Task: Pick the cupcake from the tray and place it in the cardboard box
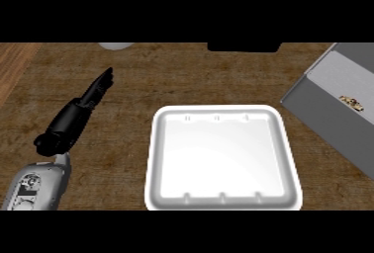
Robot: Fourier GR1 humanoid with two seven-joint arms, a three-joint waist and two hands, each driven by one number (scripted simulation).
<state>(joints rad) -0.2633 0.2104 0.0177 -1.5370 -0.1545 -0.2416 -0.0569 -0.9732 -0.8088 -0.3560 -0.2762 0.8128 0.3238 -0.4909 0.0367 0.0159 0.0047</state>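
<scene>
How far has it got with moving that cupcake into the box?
It looks nearly or fully done. The white tray holds nothing, and a small brownish thing, probably the cupcake, sits inside the grey box at the right edge. Nothing is in hand: the left hand rests at the left with its fingers straight. The right hand is out of view, so what remains is unclear.

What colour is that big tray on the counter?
White: the tray shows plainly in the head view, on the brown counter.
</scene>
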